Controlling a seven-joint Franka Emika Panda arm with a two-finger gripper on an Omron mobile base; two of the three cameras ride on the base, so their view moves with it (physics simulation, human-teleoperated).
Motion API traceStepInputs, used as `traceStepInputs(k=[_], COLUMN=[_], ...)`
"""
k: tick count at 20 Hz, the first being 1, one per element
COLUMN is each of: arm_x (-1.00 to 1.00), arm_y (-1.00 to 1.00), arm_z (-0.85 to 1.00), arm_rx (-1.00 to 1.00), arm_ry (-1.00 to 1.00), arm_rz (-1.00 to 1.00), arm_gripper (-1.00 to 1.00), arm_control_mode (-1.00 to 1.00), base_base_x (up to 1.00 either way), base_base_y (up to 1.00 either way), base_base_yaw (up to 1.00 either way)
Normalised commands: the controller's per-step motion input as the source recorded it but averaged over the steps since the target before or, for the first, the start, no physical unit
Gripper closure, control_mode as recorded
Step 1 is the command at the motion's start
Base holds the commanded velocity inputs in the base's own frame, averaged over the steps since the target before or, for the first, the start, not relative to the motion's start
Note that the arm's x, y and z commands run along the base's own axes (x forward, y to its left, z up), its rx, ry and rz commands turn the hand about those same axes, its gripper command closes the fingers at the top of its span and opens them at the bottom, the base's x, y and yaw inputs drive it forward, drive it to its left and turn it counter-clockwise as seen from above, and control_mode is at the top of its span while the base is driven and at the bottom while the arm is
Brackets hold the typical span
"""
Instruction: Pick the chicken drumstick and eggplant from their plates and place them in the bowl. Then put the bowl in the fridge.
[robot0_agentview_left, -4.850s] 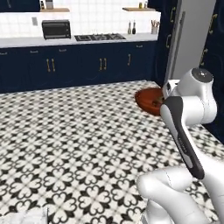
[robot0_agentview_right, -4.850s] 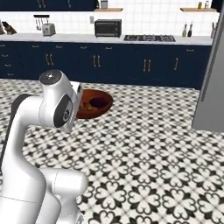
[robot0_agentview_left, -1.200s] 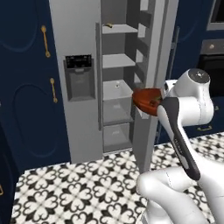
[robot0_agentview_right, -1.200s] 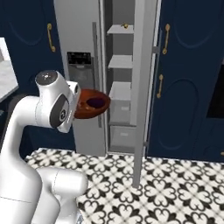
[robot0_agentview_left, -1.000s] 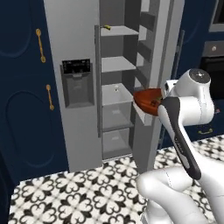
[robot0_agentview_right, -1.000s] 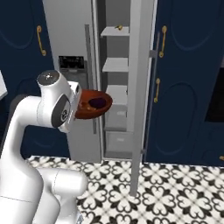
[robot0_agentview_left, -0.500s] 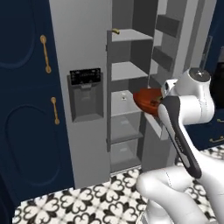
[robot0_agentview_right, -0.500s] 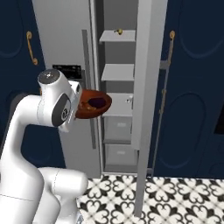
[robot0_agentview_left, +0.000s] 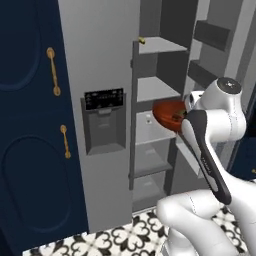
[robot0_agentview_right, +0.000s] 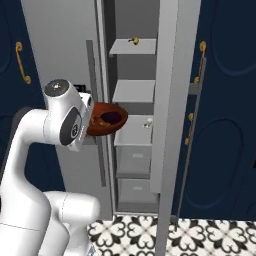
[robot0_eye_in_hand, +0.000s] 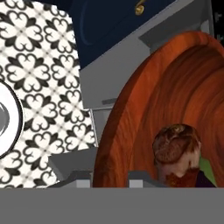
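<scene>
While the tall grey metallic fridge (robot0_agentview_left: 107, 75) stands open in front of the base, the white arm holds the round, deep, reddish-brown bowl (robot0_agentview_right: 106, 119) up at the mouth of the open compartment, level with the middle grey shelves (robot0_agentview_right: 132, 91). From the hand camera, the two-finger claw (robot0_eye_in_hand: 110, 178) is pinched on the bowl's near rim (robot0_eye_in_hand: 118, 131), one dark tip on the outside and one just inside, the jaws parted only by the thickness of the wall. Down in the bowl lies the small reddish-brown chicken drumstick (robot0_eye_in_hand: 175, 144), bulbous end showing, and right against it, low at the edge of the picture, sits a sliver of the dark purple eggplant (robot0_eye_in_hand: 205, 180). In the left base view the bowl (robot0_agentview_left: 169, 112) hangs just before the shelf edge, not yet resting on it. The black dispenser panel (robot0_agentview_left: 104, 100) is set in the closed door beside it. Navy cabinets with brass handles (robot0_agentview_left: 51, 70) flank the fridge, and black-and-white patterned floor tiles (robot0_agentview_right: 200, 235) run below.
</scene>
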Motion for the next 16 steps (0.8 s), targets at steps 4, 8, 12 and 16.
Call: traceStepInputs(k=[4, 8, 12, 16], arm_x=[0.0, 0.0, 0.0, 0.0], arm_y=[0.0, 0.0, 0.0, 0.0], arm_z=[0.0, 0.0, 0.0, 0.0], arm_rx=[0.0, 0.0, 0.0, 0.0], arm_ry=[0.0, 0.0, 0.0, 0.0], arm_rz=[0.0, 0.0, 0.0, 0.0], arm_gripper=[1.0, 1.0, 1.0, 1.0], arm_control_mode=[1.0, 1.0, 1.0, 1.0], base_base_x=[0.37, 0.33, 0.37, 0.49], base_base_y=[-0.42, -0.37, -0.04, 0.15], base_base_yaw=[-0.12, -0.1, -0.01, 0.1])
